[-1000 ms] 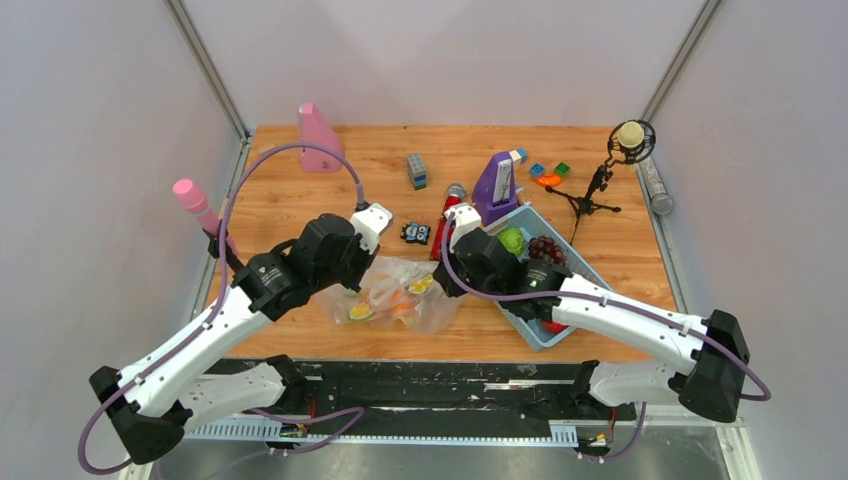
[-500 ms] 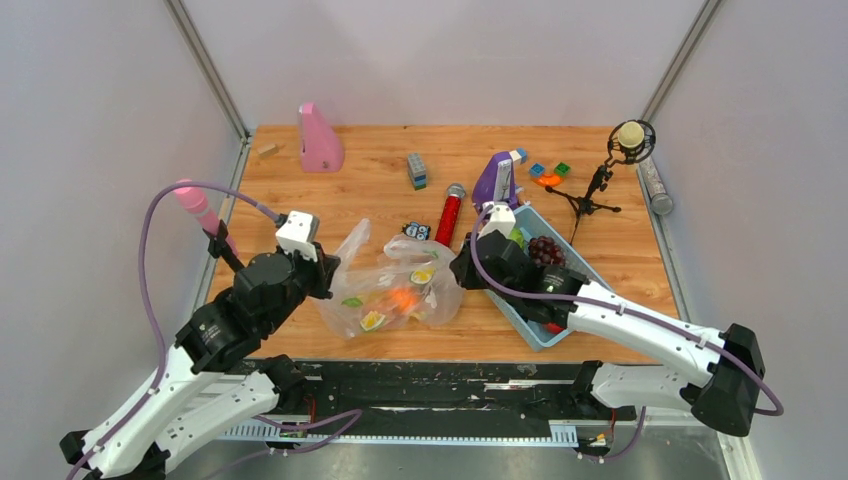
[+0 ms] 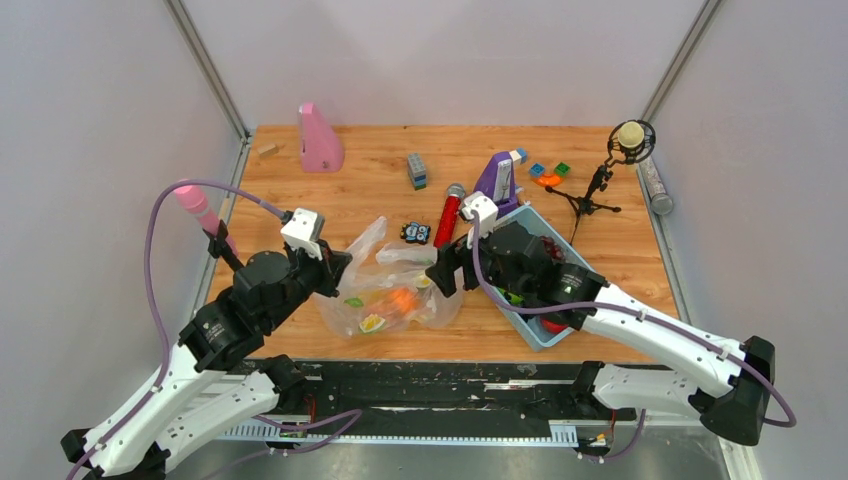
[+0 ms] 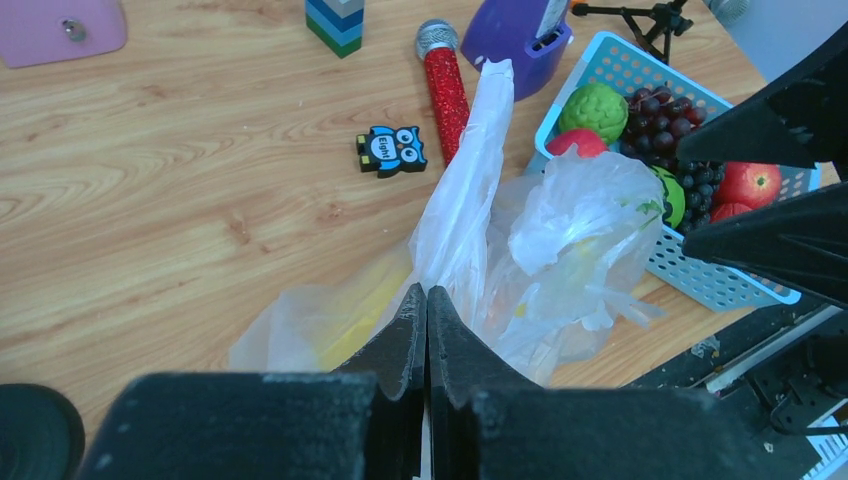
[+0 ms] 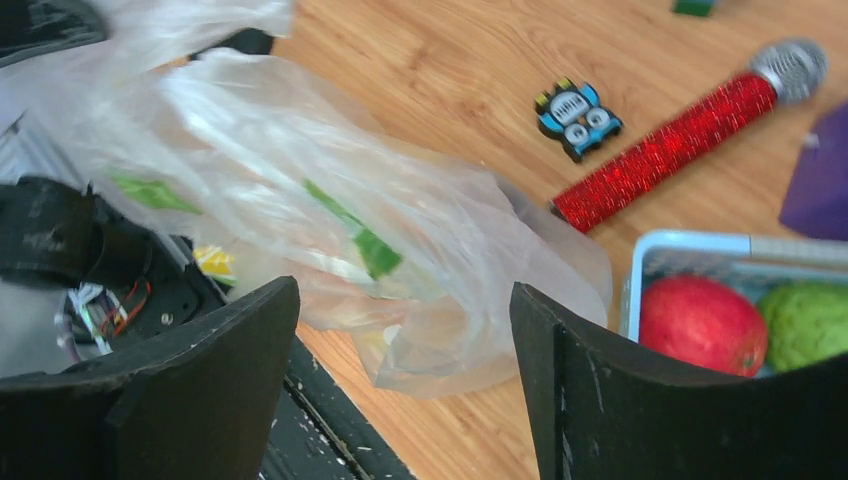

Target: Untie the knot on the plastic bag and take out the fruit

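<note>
Bright, even light from overhead in all three views.
Softly lit, with only faint, short shadows under the arms on the wooden table (image 3: 370, 185). Pale sheen and small white glints on the plastic bag (image 3: 385, 280), washed almost white at the upper left of the right wrist view. Crisp in the top view, slightly bowed toward the corners. Soft up close at the wrists: dark fingers of the left gripper (image 4: 427, 300) blurred along the bottom edge, those of the right gripper (image 5: 398, 300) smeared at lower left and lower right.
</note>
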